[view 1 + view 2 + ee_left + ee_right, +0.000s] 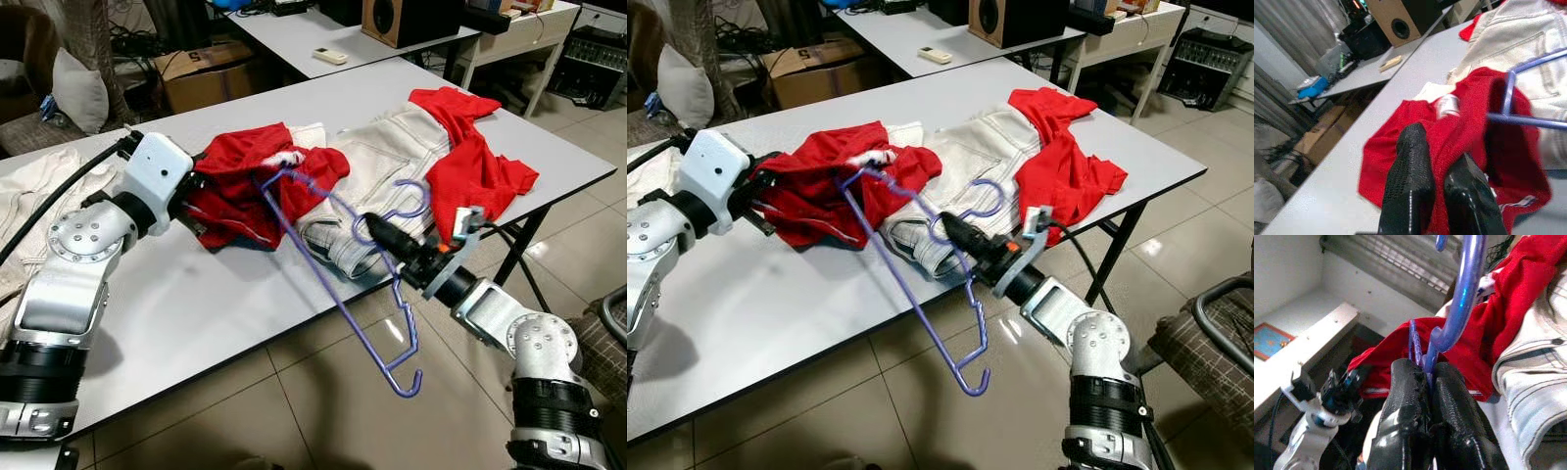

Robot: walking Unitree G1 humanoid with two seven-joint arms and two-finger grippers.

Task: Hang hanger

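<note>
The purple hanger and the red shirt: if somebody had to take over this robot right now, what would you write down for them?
Right gripper: shut on the purple hanger, near its hook, above the table's front edge.
Left gripper: shut on the red shirt, which lies bunched on the table.
One corner of the hanger is in front of the shirt, not yet inside; the other end hangs past the table edge.
Also on the table: white jeans and a second red garment.
Done: both things gripped, hanger brought up to the shirt.
Left: work the shirt onto the hanger, then hang it up.
</note>
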